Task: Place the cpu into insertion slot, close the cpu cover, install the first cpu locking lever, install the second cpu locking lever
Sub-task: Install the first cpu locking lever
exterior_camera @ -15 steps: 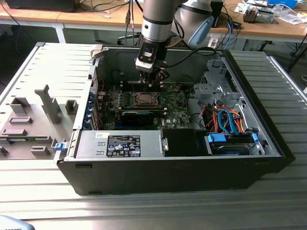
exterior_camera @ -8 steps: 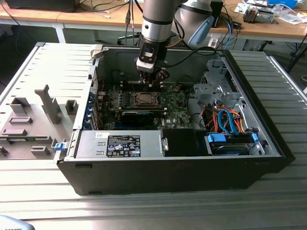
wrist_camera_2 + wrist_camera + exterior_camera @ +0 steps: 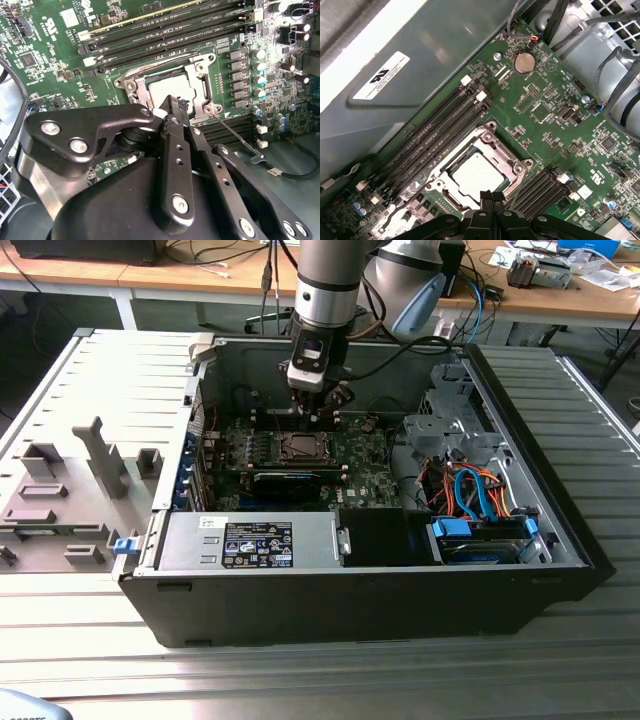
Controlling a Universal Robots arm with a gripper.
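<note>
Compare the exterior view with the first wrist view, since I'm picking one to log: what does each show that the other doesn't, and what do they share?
The exterior view adds the whole open computer case, its power supply, the blue and orange cables and the arm. The first wrist view adds the coin cell battery and a white label on a grey metal wall. Both share the green motherboard, the cpu in its socket and the gripper close to it.

Tool hangs just above cpu socket on motherboard, inside open computer case.
</note>
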